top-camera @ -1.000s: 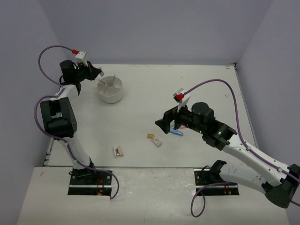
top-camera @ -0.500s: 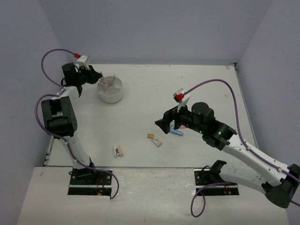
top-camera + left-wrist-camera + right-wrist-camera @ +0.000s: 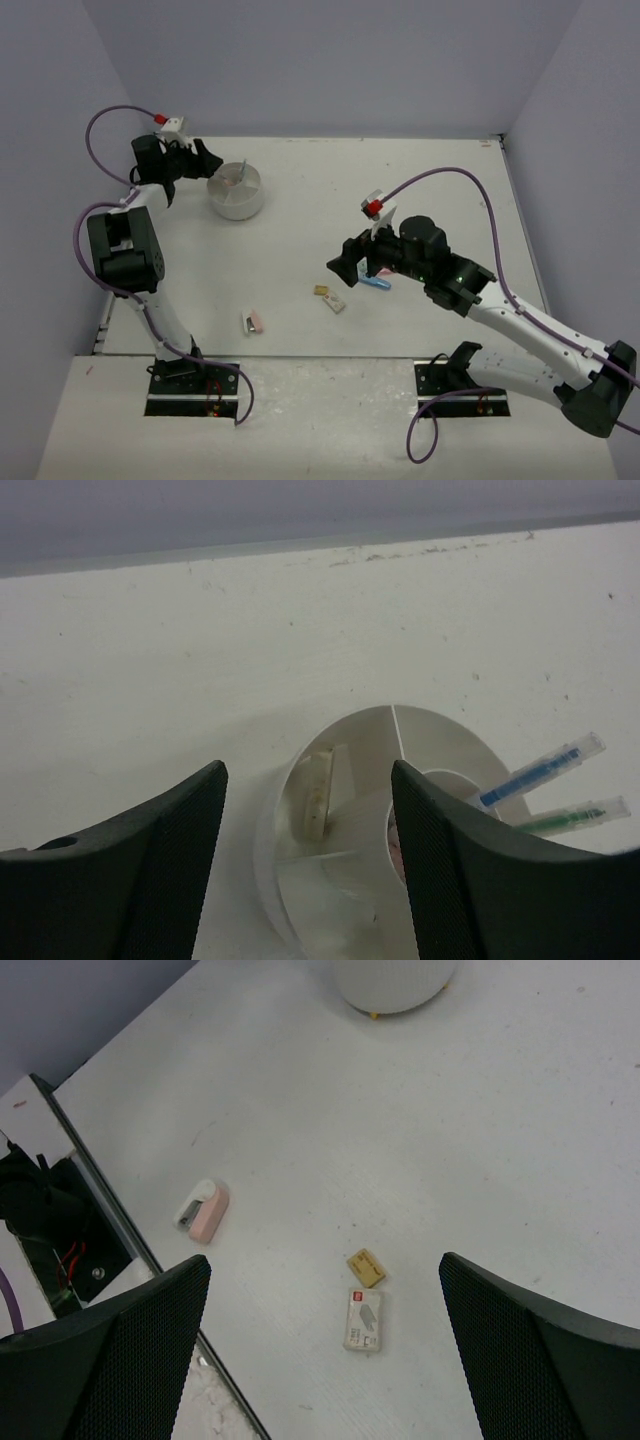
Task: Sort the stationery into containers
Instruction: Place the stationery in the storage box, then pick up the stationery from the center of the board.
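Note:
The round white divided dish (image 3: 238, 208) stands at the far left of the table. My left gripper (image 3: 205, 158) hovers at its left rim, open and empty (image 3: 308, 780). Below the jaws a pale tan eraser (image 3: 318, 790) lies in one compartment of the dish (image 3: 440, 725). A blue pen (image 3: 540, 770) and a green pen (image 3: 570, 818) stick out on the dish's right side. My right gripper (image 3: 345, 265) is open (image 3: 325, 1263) above a tan eraser (image 3: 366, 1267) and a small white box (image 3: 362, 1319). A pink capsule-shaped piece (image 3: 203, 1210) lies further left.
A blue piece (image 3: 376, 283) lies on the table partly under the right wrist. The pink piece (image 3: 253, 321) is close to the table's near edge. The left arm's base column (image 3: 130, 255) stands along the left edge. Walls close the back and both sides.
The left gripper's jaws have opened over the dish, and the pale eraser now lies in a compartment. The right gripper has shifted slightly left.

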### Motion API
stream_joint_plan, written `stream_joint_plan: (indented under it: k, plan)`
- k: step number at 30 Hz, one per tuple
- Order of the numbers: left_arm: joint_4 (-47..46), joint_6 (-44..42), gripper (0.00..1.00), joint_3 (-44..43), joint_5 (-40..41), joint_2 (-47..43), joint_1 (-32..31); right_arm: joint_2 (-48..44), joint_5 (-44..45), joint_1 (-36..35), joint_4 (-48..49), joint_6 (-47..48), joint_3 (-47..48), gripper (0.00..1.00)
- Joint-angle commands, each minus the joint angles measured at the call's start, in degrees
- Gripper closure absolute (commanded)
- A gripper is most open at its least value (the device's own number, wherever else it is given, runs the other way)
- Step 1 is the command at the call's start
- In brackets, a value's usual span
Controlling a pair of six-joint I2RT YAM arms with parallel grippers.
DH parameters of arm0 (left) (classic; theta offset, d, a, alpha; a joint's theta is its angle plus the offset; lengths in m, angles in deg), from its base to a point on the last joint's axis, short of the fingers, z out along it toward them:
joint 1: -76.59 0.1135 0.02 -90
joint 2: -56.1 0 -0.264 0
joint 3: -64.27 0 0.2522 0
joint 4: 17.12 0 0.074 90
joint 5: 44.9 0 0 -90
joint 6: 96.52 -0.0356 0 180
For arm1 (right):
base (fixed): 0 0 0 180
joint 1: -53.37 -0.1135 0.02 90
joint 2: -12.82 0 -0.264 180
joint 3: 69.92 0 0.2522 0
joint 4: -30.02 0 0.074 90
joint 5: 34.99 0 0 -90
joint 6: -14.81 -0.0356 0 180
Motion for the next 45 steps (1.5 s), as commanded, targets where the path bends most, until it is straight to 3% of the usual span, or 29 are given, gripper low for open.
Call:
stream_joint_plan:
  k: [1,4,9,12,14,17,20,23,27,33,37,45]
  plan:
    - [0.0,8.36,0.22,-7.33,7.02,-7.63,0.68,6.08,-0.77,-0.02,-0.92,1.64,3.39,0.01]
    - [6.45,16.88,0.0,-12.41,9.54,-10.34,3.21,13.02,1.54,0.04,-4.94,2.56,6.51,0.02]
    - [18.24,33.34,0.0,-14.5,12.97,-17.16,7.41,24.14,2.42,-0.06,-8.46,3.77,12.2,0.07]
    - [22.96,41.76,0.0,-7.01,10.08,-25.88,9.16,33.92,4.37,-0.69,-12.95,5.32,17.27,0.19]
    - [20.05,43.85,0.0,-0.02,9.15,-32.34,7.72,39.34,5.8,-1.69,-15.88,7.58,19.5,0.22]
    - [13.15,41.71,0.0,10.69,11.33,-45.38,1.76,44.86,9.37,-5.54,-19.56,13.16,22.98,0.27]
    - [15.03,36.31,0.0,15.92,12.96,-57.69,-1.55,49.04,8.84,-6.35,-20.46,17.41,25.71,0.32]
    - [20.62,33.05,0.0,18.88,9.75,-64.26,-1.71,51.22,7.89,-6.27,-20.04,18.85,26.3,0.37]
    - [26.73,26.95,0.0,19.82,5.5,-67.24,-2.72,55.12,5.87,-5.99,-22.49,18.81,28.69,0.41]
    - [28.32,24.17,0.0,24.05,6.79,-68.76,-4.01,54.58,3.52,-5.99,-21.69,17.97,26.11,0.46]
    - [25.21,24.59,0.0,26.56,3.66,-68.43,-4.01,56.14,6.66,-5.92,-21.4,17.68,25.77,0.59]
    - [24.11,23.65,0.0,27.06,2.89,-68.39,-4.1,58.49,9.71,-5.91,-22.7,17.12,25.76,0.57]
